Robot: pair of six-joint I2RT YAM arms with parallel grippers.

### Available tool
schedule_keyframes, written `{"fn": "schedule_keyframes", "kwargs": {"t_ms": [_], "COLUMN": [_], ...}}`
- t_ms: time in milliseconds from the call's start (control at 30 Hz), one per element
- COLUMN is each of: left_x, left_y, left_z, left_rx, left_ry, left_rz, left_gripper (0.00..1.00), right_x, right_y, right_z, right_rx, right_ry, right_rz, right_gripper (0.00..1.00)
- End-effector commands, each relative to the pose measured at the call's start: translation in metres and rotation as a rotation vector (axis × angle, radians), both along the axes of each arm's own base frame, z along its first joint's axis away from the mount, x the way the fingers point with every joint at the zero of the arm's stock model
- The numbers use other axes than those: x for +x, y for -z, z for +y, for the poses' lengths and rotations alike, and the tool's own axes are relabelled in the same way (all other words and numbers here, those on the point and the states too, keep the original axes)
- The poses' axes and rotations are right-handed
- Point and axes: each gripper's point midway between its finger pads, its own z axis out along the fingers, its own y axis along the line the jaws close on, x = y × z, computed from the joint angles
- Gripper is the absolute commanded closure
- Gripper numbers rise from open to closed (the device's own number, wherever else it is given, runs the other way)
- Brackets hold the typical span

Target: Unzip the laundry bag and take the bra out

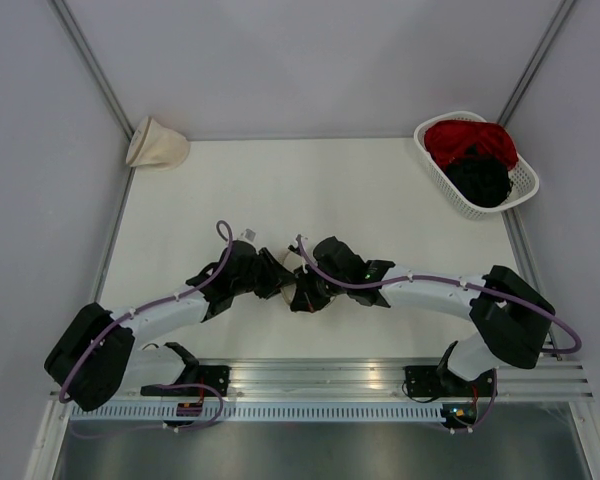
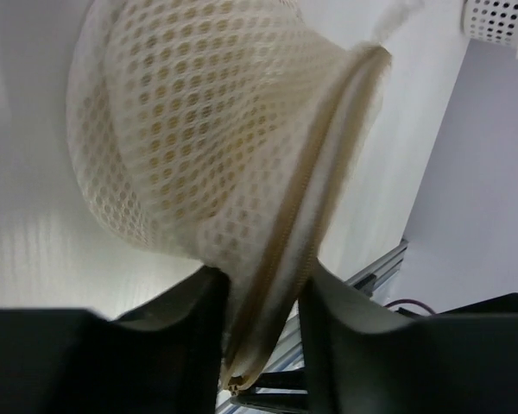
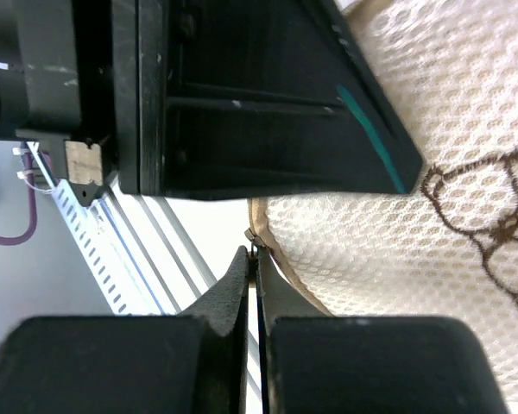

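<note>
The laundry bag, cream mesh, hangs off the table between my two grippers; in the top view only a sliver of the bag shows between the wrists. My left gripper is closing on its zipped edge, with the tan zipper running up between the fingers. My right gripper is shut on the small metal zipper pull at the bag's rim. The bag's face carries a dark stitched mark. The bra is hidden; only a dull yellowish tint shows through the mesh holes.
A white basket with a red garment and a black garment stands at the back right. A cone-shaped cream bag lies in the back left corner. The aluminium rail runs along the near edge.
</note>
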Motion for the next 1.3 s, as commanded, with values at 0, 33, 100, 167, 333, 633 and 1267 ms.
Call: {"fn": "schedule_keyframes", "kwargs": {"t_ms": [0,33,100,167,333,633,1267], "left_x": [0.015,0.016,0.020,0.024,0.038,0.057,0.056], "left_y": [-0.016,-0.016,-0.017,-0.016,-0.013,-0.006,-0.004], "left_z": [-0.005,-0.004,-0.001,0.001,0.012,0.032,0.014], "left_rx": [-0.036,-0.030,-0.012,0.006,0.025,0.076,0.089], "left_ry": [-0.031,-0.039,-0.053,-0.067,-0.095,-0.081,0.147], "left_rz": [-0.068,-0.072,-0.081,-0.084,-0.087,-0.102,-0.140], "left_gripper": [0.67,0.79,0.89,0.98,0.98,0.98,0.98], "right_x": [0.010,0.010,0.013,0.013,0.013,0.025,0.137], "right_y": [-0.023,-0.020,-0.017,-0.015,-0.005,0.018,0.022], "right_z": [0.006,0.003,0.000,-0.004,-0.018,-0.070,-0.154], "right_rx": [0.029,0.014,-0.008,-0.025,-0.099,-0.338,-0.711], "right_ry": [0.004,0.009,0.025,0.030,0.059,0.180,0.620], "right_rz": [-0.072,-0.065,-0.075,-0.073,-0.076,-0.144,-0.357], "right_gripper": [1.00,1.00,1.00,1.00,1.00,1.00,1.00]}}
